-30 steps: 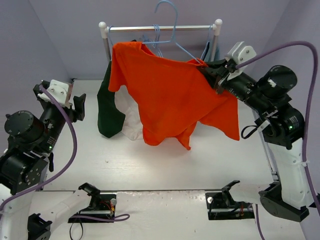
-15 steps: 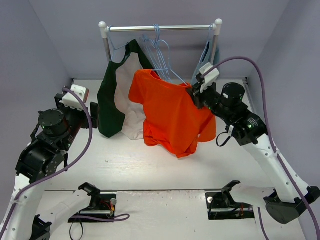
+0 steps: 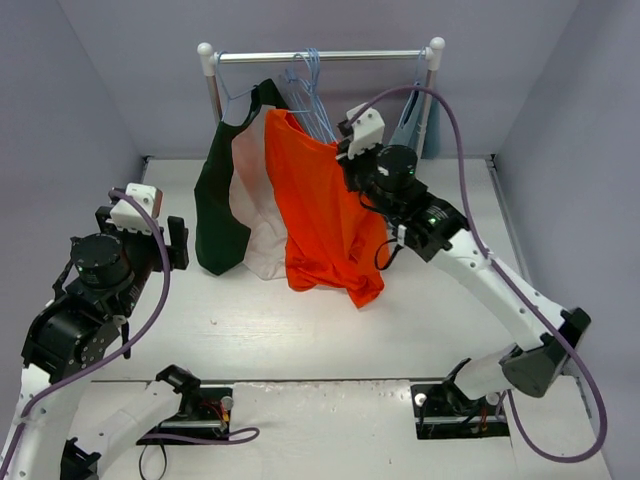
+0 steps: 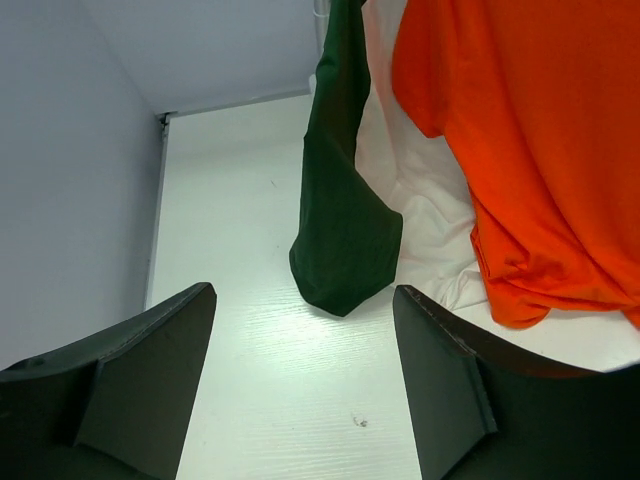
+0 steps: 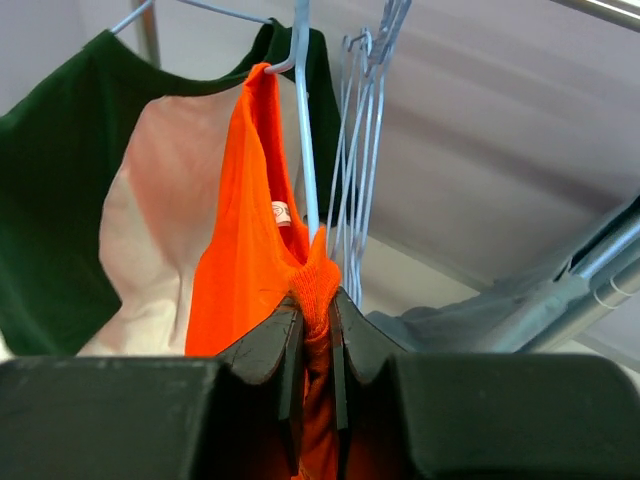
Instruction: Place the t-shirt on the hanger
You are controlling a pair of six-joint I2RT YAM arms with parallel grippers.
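Note:
The orange-red t-shirt (image 3: 322, 215) hangs in narrow folds in front of the rack, its hem close to the table. My right gripper (image 3: 347, 157) is shut on its ribbed collar (image 5: 318, 285), which bunches up between the jaws. A pale-blue hanger (image 5: 305, 150) rises as a thin wire from the neck opening to a hook by the shirt's top edge. What the hook rests on is not visible. My left gripper (image 4: 305, 375) is open over bare table at the left, apart from the t-shirt (image 4: 530, 150), with nothing between its fingers (image 4: 450, 390).
A dark green-and-white garment (image 3: 228, 200) hangs just left of the t-shirt, touching it. Several spare pale-blue hangers (image 3: 312, 85) hang on the rail (image 3: 320, 57). A grey-blue garment (image 3: 415, 115) hangs at the rail's right end. Purple walls enclose the table on both sides.
My right arm swung left and toward the rack with the t-shirt, which went from spread wide to hanging narrow beside the green garment. My left gripper opened slightly wider.

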